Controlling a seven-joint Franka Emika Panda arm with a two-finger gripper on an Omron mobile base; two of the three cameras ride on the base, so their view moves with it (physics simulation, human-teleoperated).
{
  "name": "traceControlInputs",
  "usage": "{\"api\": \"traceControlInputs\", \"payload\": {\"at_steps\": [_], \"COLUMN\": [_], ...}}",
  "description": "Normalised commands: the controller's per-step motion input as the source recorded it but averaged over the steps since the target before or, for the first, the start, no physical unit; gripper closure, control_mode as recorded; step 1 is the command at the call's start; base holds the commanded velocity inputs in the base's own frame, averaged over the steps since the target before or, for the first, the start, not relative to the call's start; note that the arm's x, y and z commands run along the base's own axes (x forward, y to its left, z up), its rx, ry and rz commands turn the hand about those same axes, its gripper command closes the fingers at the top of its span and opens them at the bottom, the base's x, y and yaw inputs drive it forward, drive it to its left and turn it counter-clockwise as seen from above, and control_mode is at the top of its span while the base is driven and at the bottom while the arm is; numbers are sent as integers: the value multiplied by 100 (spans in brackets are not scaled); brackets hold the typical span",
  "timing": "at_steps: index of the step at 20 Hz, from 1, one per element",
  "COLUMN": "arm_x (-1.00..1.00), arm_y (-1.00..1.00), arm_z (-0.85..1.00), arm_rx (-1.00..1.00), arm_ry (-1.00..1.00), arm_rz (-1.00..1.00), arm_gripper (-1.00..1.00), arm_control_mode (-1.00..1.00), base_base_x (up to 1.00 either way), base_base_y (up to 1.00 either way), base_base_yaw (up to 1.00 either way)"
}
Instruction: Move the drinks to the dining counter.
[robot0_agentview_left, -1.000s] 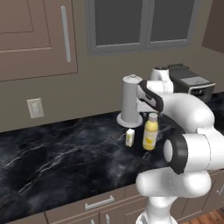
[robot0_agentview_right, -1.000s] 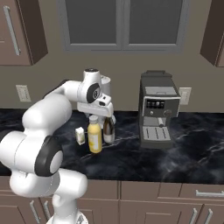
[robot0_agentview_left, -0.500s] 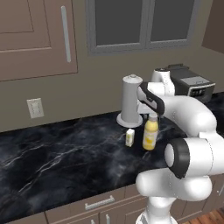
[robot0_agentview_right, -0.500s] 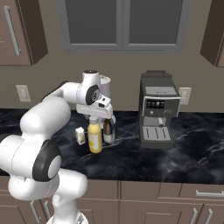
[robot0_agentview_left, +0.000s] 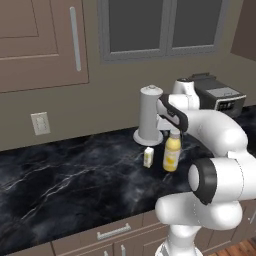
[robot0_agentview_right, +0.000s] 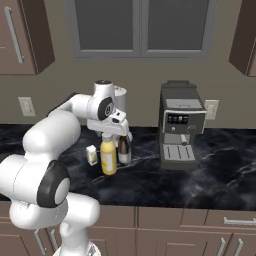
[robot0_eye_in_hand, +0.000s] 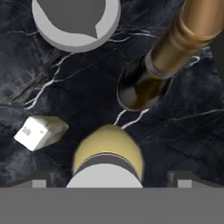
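Dropped a little lower over the juice bottle (robot0_agentview_left: 172, 152) since half a second ago, with bottles and carton unmoved on the black worktop (robot0_agentview_left: 65, 185).

Seen from the hand: gripper (robot0_eye_in_hand: 107, 180) spread wide, gripping nothing, one fingertip (robot0_eye_in_hand: 40, 181) at 8 o'clock and the other at 4 o'clock, pale cap of the juice bottle (robot0_eye_in_hand: 106, 162) centred between them with free room on both sides. Just beyond, at 10 o'clock of the cap, small carton (robot0_eye_in_hand: 40, 131) lying near but apart. At 1 o'clock, dark wine bottle (robot0_eye_in_hand: 166, 57) standing close, base just beside the juice bottle. Farthest, at 11 o'clock, round grey base of the paper-towel roll (robot0_eye_in_hand: 75, 22).

From the right base camera: gripper (robot0_agentview_right: 114, 135) directly above the juice bottle (robot0_agentview_right: 108, 156), carton (robot0_agentview_right: 92, 155) at its 9 o'clock, wine bottle (robot0_agentview_right: 124, 148) at its 2 o'clock, coffee machine (robot0_agentview_right: 180, 125) well apart at 3 o'clock. Wide bare marble between the bottles and the near front edge of the worktop, and more open top stretching away at 9 o'clock toward the wall outlet (robot0_agentview_left: 40, 123).
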Motion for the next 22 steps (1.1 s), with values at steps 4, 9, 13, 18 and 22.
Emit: {"api": "traceControlInputs", "payload": {"at_steps": [4, 9, 13, 18, 22], "arm_x": [0, 3, 9, 2, -6], "arm_y": [15, 14, 0, -10, -21], "arm_z": [-12, -24, -34, -47, -39], "arm_rx": [0, 0, 0, 0, 0], "arm_ry": [0, 0, 2, 1, 0], "arm_rz": [0, 0, 0, 0, 0], "arm_gripper": [-100, -100, -100, 100, 100], "arm_control_mode": [-100, -100, -100, -100, -100], "base_base_x": [0, 0, 0, 0, 0], "base_base_y": [0, 0, 0, 0, 0], "base_base_yaw": [0, 0, 0, 0, 0]}}
